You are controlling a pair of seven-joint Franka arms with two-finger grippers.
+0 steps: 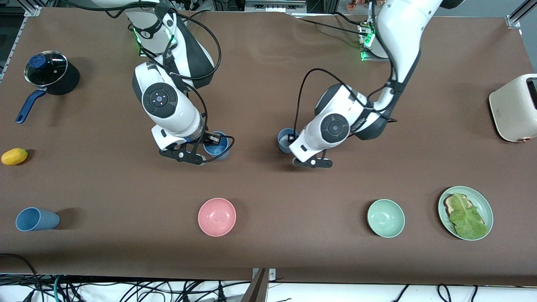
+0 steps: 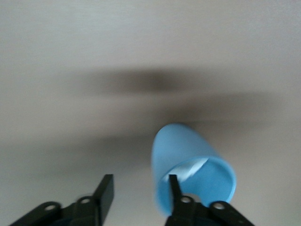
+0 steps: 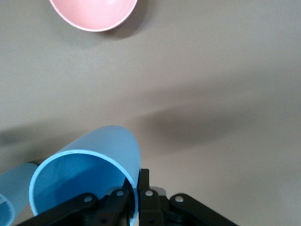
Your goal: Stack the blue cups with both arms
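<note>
Two blue cups point(image 1: 218, 147) — one gripped (apart)

A brown table point(image 1: 268, 75) carries a lidded black pot point(image 1: 51, 74), lemon point(image 1: 14, 156) and toaster point(image 1: 515, 108). Nearer the front camera lie a tipped blue cup point(image 1: 37, 219), pink bowl point(image 1: 217, 217), green bowl point(image 1: 386, 218) and plate point(image 1: 486, 204).

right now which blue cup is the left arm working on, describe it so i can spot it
Start at the left arm, whose base stands at the toaster's end of the table. The left gripper sits mid-table, between the pink bowl and the green bowl but farther from the camera, and the greyer blue cup stands beside it. Unlike the blue cup gripped by the right gripper, no fingers clamp it.
</note>
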